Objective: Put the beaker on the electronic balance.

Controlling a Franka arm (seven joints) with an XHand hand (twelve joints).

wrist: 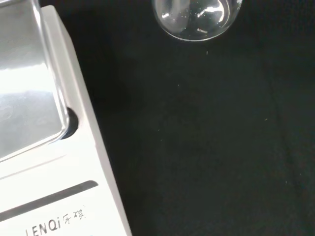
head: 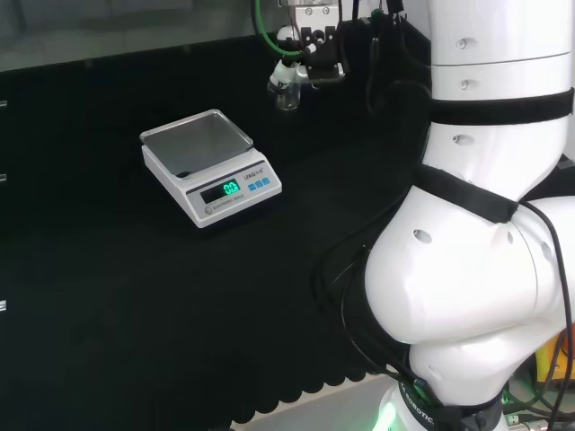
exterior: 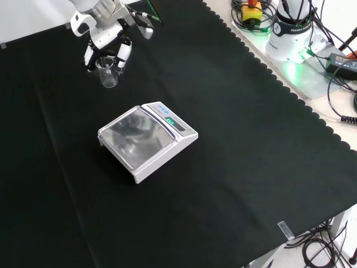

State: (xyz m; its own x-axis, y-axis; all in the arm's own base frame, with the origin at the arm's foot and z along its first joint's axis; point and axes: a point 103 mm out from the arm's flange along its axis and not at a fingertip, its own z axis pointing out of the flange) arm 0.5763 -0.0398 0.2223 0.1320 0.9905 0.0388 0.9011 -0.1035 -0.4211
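Black cloth [exterior: 234, 167] is covering the whole bench, scalloped along its edge, and I am working at its far corner in the front view. My hand [exterior: 106, 42] is sitting over a small clear glass beaker [exterior: 108, 73], with fingers [exterior: 124, 53] curling down on either side of its rim, so I am judging that I am grasping it, with its base hanging well clear of the cloth. The electronic balance [exterior: 148, 139] is standing well apart from it, nearer the camera in the front view and to the left in the head view, its display glowing green.

To do this step well, I am thinking I should be keeping the beaker upright, carrying it clear of the balance's raised edge, and lowering it onto the middle of the steel pan [head: 199, 139] before letting go.

The beaker is looking empty from the wrist view, and the pan is bare
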